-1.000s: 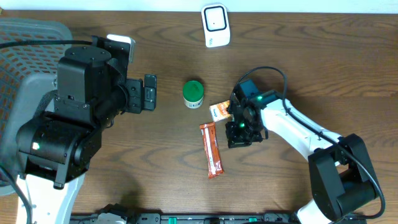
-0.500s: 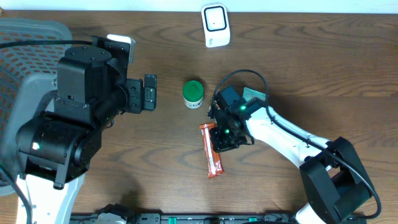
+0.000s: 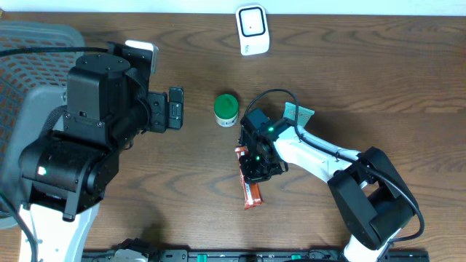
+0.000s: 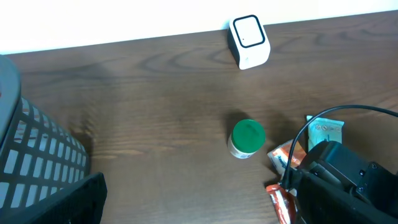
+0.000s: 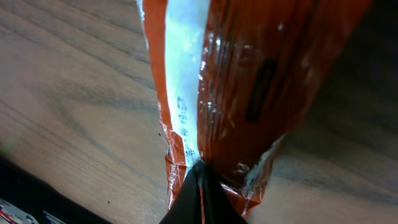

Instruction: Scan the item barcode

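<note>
Grey mesh basket (image 3: pixel 22 62): at the far-left edge of the bench, probably there to receive scanned goods.
Left end effector (image 3: pixel 176 108): jaws wide and empty, held clear of the items just left of the jar, apparently waiting.
Green-lidded small jar (image 3: pixel 226 107): upright mid-bench, apart from both arms.
Orange-red foil snack bar (image 3: pixel 252 195): lies flat right of centre, towards the near side. Its long axis runs far to near with the near end tilted slightly right, so one end points roughly at the scanner. A white seam strip faces up; no barcode can be made out.
White box-shaped scanner (image 3: pixel 253 29): at the far edge, well apart from the bar.
Right end effector (image 3: pixel 258 164): jaws closed to a point over the bar, tips against the crimped wrapper, likely to nudge or turn it. Whether foil is pinched cannot be told.
Pale teal sachet (image 3: pixel 300 112): just beside the right arm.
</note>
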